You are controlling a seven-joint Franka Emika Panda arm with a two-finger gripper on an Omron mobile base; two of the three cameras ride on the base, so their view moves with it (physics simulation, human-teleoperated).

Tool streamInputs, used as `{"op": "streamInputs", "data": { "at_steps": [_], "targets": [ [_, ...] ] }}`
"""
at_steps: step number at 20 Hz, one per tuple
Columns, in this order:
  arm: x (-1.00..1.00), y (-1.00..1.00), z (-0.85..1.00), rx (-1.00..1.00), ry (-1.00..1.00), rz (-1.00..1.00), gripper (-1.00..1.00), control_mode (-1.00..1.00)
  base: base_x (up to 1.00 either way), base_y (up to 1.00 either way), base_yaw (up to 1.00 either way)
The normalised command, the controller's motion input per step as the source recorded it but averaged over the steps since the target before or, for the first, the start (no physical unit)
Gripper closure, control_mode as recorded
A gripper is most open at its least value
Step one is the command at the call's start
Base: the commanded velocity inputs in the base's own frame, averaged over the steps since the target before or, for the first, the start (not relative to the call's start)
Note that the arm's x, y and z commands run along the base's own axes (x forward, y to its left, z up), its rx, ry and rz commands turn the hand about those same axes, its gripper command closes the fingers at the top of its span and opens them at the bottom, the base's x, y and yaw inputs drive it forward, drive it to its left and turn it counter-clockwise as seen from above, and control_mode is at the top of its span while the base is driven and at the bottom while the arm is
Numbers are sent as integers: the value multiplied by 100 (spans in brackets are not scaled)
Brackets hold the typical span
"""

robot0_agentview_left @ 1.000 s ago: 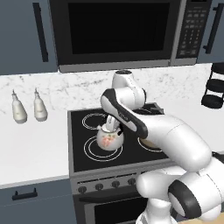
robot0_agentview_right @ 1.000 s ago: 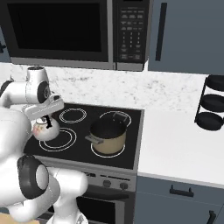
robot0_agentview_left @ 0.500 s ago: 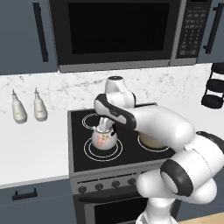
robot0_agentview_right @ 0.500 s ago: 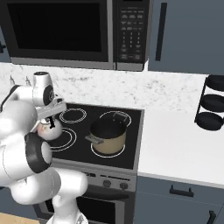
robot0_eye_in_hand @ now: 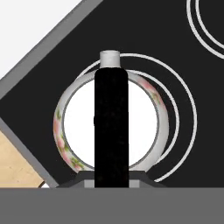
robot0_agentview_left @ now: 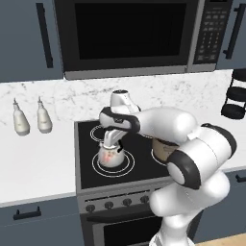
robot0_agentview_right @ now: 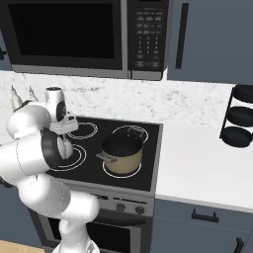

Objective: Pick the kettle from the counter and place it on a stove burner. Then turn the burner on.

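1. Two concentric white rings mark the stove burner [robot0_agentview_left: 111, 162] at the front left of the black cooktop [robot0_agentview_left: 86, 170], and I see the kettle [robot0_agentview_left: 109, 155] over that circle, right under my gripper [robot0_agentview_left: 111, 142].
2. From the hand camera I look straight down onto the kettle [robot0_eye_in_hand: 111, 127]: its black handle [robot0_eye_in_hand: 111, 127] runs up the middle of the picture, the short spout [robot0_eye_in_hand: 109, 58] points away from me, and the burner rings [robot0_eye_in_hand: 186, 113] curve out from behind its right side.
3. I cannot tell whether the fingers are spread or pressed onto the handle; the handle hides them in the hand camera and they are too small in the left base camera.
4. Whether the kettle's base touches the glass I cannot tell either.
5. On the right base camera a tan pot [robot0_agentview_right: 121, 154] with a dark inside sits on the front right burner, well apart from the kettle.
6. White marble counter [robot0_agentview_left: 36, 158] lies left of the stove, with two small bottles [robot0_agentview_left: 31, 116] standing near the wall.
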Motion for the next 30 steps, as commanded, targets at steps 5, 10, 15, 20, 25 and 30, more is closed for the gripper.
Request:
{"op": "streamInputs", "data": {
  "at_steps": [5,10,15,20,25,30],
  "targets": [
    [12,1,-34,0,1,0,100,-100,0,0,0],
    [10,0,-21,0,0,0,100,-100,0,0,0],
    [2,0,-16,0,0,-1,100,-100,0,0,0],
    [-9,0,-8,0,0,-1,100,-100,0,0,0],
    [-15,0,0,0,0,-1,100,-100,0,0,0],
    [-1,0,1,0,-1,-5,100,-100,0,0,0]
  ]
}}
